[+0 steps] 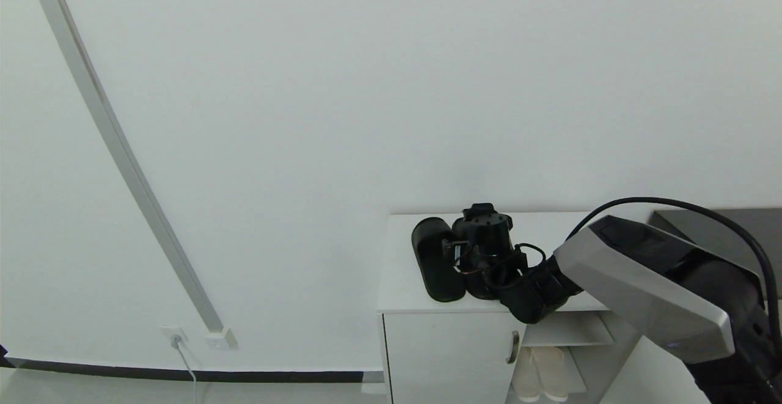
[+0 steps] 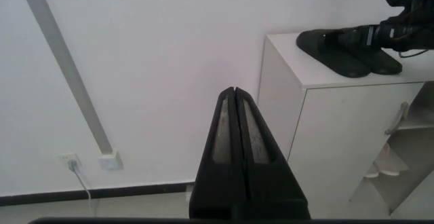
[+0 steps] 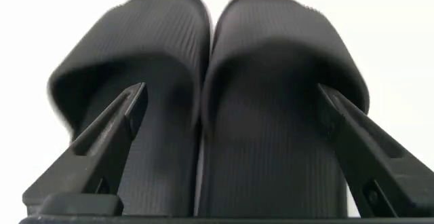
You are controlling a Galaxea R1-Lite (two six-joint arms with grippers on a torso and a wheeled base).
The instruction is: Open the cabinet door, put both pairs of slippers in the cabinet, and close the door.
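- Head view: the white cabinet (image 1: 440,343) stands against the wall on the right. Its right compartment is open, while the left door, with its handle (image 1: 515,347), is closed. A pair of white slippers (image 1: 540,373) is already on the lower shelf inside. The pair of black slippers (image 1: 435,260) lies on the cabinet top with the right gripper (image 1: 471,256) down over it, probably to lift both at once.
- Left wrist view: the left gripper (image 2: 234,115) hangs to the left of the cabinet (image 2: 339,136) and well apart from it, its fingers pressed together and holding nothing. Parked there, it likely keeps out of the other arm's way. The black slippers (image 2: 346,47) are on the far cabinet top.
- Right wrist view: the two black slippers (image 3: 203,81) lie side by side, touching. The right gripper's fingers (image 3: 125,119) are spread wide, one at the foot opening of each slipper, so that closing would press the pair together. I cannot tell whether they touch the straps yet.
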